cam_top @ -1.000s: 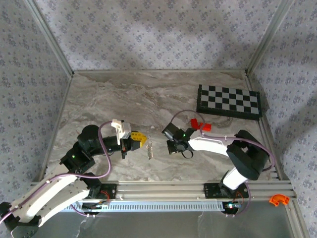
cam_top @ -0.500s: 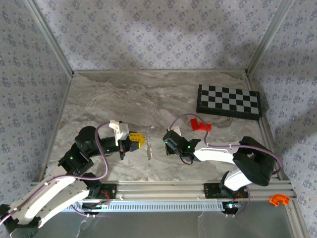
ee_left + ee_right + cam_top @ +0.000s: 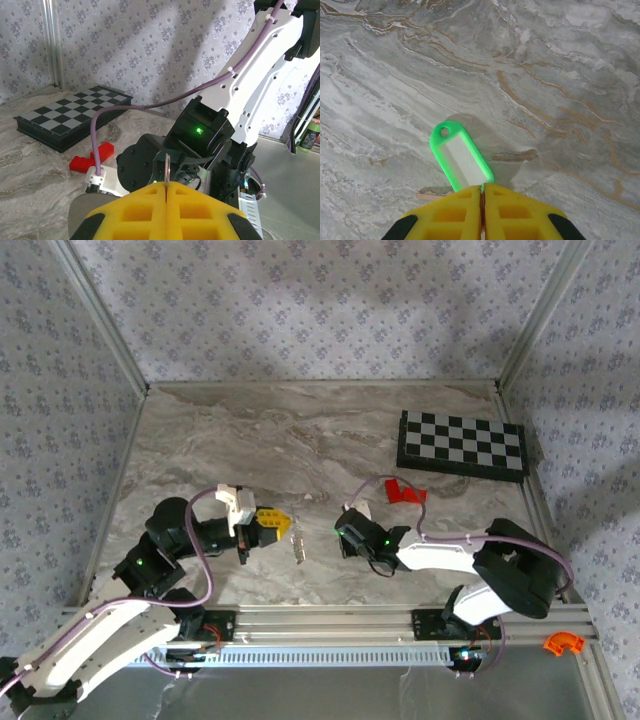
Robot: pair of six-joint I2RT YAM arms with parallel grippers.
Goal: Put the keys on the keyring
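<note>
Claw state comes first: the left claw (image 3: pixel 165 186) has its yellow pads pressed together on a thin upright sliver of metal, and the right claw (image 3: pixel 482 189) is just starting to open, letting go of the near end of a green tag. The right works low over the marbled tabletop (image 3: pixel 250 430) and the left high above it, near its front edge, their tips well apart. A folded checkerboard (image 3: pixel 462 444) lies well away at the far right, a red block (image 3: pixel 404 491) sits just beyond the right arm's wrist, and an orange curved piece (image 3: pixel 562 643) rests on the frame rail off the tabletop. The keyring (image 3: pixel 297 545) dangles from the left claw's tip as a short silvery loop between the two arms. The green key (image 3: pixel 461 159) juts forward from the right claw over the marble, its small hole at the free far end. The step in hand looks to be regripping the key for threading, which is not yet done. The next move likely calls for a fresh grip: the right arm must leave the tag on the table and grip it anew while the left holds the floppy loop steady, and a slight miss would simply push the tag aside.
</note>
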